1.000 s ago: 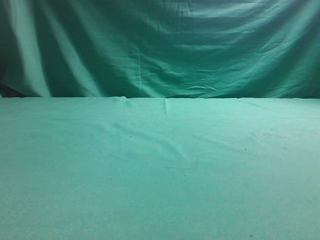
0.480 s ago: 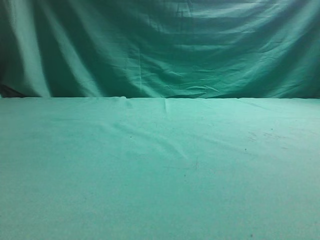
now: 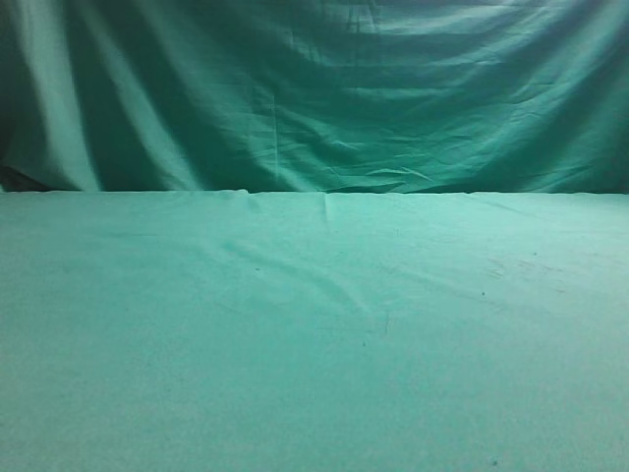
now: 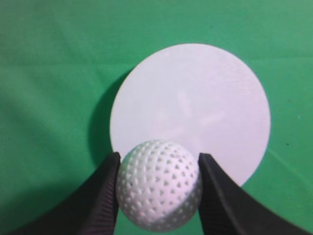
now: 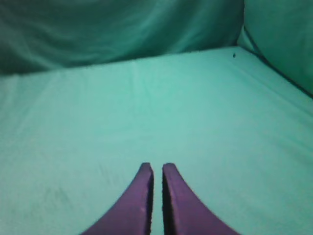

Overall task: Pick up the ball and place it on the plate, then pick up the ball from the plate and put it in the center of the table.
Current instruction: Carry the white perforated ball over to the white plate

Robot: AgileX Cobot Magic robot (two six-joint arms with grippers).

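Nothing moved; ball (image 4: 159,185) above plate (image 4: 205,98).

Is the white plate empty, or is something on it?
Empty. The plate shows a bare white face; the ball is held between the left gripper fingers at its near edge.

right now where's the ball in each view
Exterior view: the ball is not in it; only the table and the darker drape show.
Left wrist view: the ball sits bottom centre, between the left gripper jaws, over the near edge of the white plate.
Right wrist view: not in it; the right gripper jaws are nearly closed on nothing.
Shared landmark: the teal-green table cloth appears in all three views.
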